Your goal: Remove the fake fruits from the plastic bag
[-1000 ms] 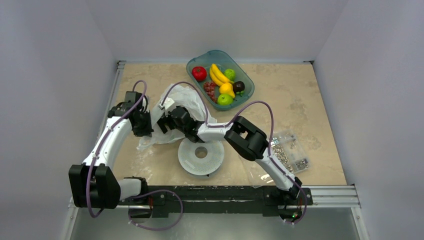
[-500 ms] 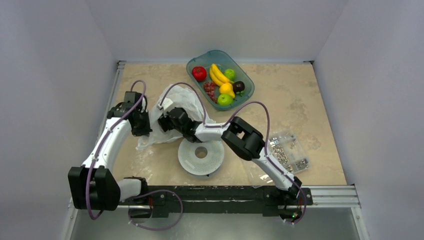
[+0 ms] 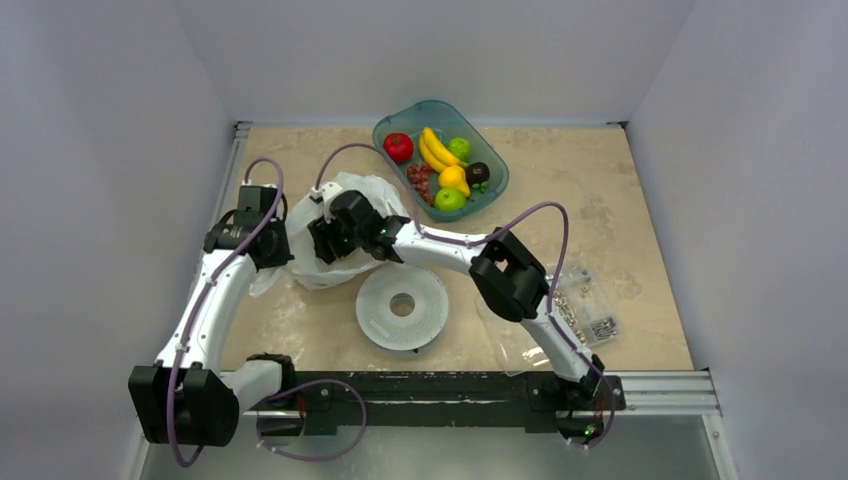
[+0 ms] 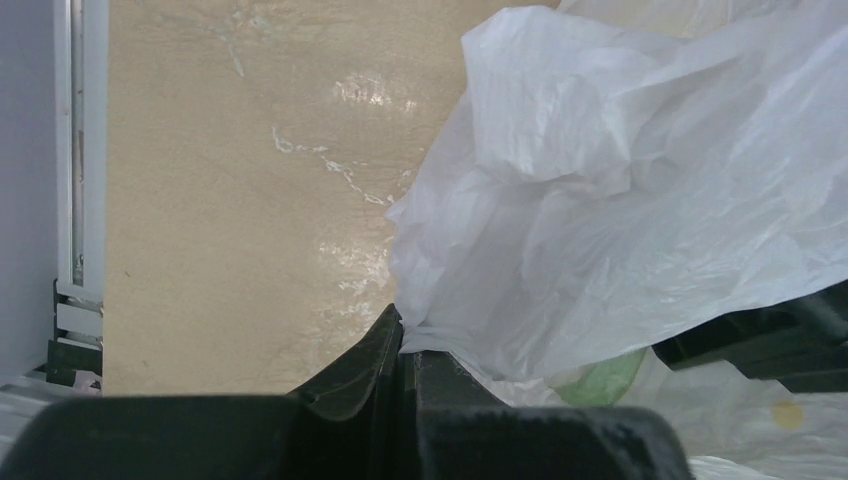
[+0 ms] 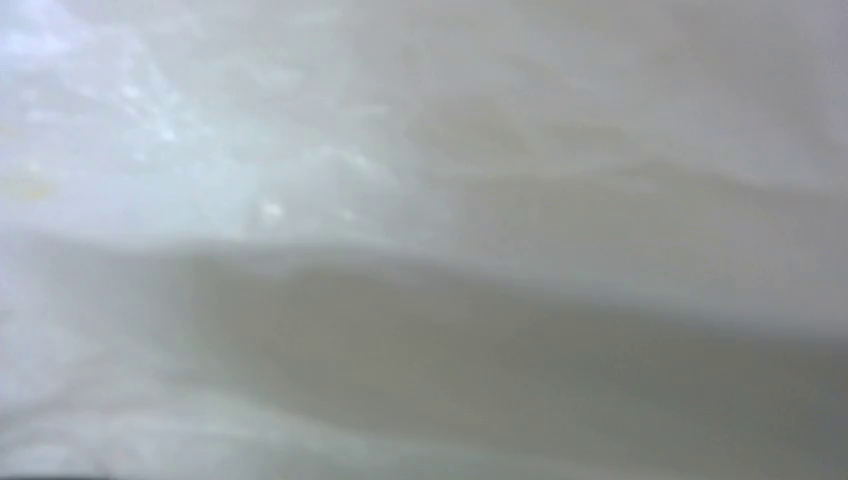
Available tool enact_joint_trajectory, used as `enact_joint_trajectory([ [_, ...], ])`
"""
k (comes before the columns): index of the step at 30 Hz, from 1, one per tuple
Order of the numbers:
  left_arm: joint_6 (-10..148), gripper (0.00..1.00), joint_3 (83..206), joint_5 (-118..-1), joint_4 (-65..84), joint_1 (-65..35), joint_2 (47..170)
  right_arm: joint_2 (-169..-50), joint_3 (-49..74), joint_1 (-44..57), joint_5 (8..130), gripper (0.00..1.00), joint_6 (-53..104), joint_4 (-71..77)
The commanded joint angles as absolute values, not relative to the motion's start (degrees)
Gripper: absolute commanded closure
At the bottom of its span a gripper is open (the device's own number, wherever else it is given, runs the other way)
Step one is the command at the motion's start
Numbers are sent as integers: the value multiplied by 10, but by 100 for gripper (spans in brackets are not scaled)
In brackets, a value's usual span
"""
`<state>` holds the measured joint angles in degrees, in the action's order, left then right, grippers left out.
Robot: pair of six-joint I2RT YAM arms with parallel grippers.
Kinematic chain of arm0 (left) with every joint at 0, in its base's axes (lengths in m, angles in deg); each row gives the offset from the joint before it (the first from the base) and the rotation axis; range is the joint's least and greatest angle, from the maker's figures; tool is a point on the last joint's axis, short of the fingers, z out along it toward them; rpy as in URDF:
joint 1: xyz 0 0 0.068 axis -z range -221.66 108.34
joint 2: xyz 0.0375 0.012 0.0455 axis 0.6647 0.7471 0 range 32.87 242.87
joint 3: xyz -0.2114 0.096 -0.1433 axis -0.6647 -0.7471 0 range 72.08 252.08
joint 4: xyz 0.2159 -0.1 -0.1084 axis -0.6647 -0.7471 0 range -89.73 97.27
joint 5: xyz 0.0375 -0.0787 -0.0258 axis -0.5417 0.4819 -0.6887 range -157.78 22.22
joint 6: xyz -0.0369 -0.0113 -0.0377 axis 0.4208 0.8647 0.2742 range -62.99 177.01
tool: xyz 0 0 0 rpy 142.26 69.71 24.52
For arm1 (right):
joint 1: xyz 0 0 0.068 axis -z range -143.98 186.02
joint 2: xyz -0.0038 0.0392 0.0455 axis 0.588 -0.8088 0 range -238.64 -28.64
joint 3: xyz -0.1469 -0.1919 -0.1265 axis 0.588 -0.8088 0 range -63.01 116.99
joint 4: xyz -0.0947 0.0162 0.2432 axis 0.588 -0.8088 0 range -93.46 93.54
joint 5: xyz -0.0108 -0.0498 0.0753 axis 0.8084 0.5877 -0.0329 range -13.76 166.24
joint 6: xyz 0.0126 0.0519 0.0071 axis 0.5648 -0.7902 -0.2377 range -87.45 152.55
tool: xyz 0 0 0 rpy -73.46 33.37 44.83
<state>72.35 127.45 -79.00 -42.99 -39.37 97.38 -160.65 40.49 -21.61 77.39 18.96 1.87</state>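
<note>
Counted one plastic bag (image 3: 352, 198), crumpled left of centre in the top view, well apart from the raised edges of the table (image 3: 620, 200). Counted two arms, both meeting at it. Found the left gripper (image 3: 272, 247) at the bag's left edge, jaws pressed together on a fold of white film. Found the right gripper (image 3: 330, 240) pushed into the bag, fingers buried in plastic. Could not tell its jaw width or any hold, with only blurred white film across the right wrist view.

Counted seven pieces in one teal basket (image 3: 497, 165) at upper centre:
- one red apple (image 3: 398, 147)
- one banana bunch (image 3: 433, 150)
- an upper green apple (image 3: 459, 148)
- a lower green apple (image 3: 450, 199)
- one yellow fruit (image 3: 453, 178)
- one grape cluster (image 3: 419, 178)
- one dark plum (image 3: 477, 172)

Counted one perforated disc (image 3: 402, 311) just beside the bag's lower edge, and one box of screws (image 3: 580, 305) at lower right. Saw open tabletop across the right half, and a narrower strip along the left rail.
</note>
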Motion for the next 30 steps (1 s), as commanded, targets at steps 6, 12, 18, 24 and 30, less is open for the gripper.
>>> enact_joint_trajectory([
  [6,706,100,1245,-840,-389,-394,927,-1619,500,-132,494,86,85,-141],
  [12,692,100,1238,-854,-374,-394,916,-1620,451,-86,306,87,-33,22],
  [18,675,100,1220,-733,-345,-387,913,-1588,426,-102,286,87,-93,126],
  [24,705,100,1235,-840,-349,-391,907,-1529,375,-108,303,90,-91,130],
  [30,762,100,1265,-817,-375,-454,926,-1474,352,-131,333,93,-31,69],
])
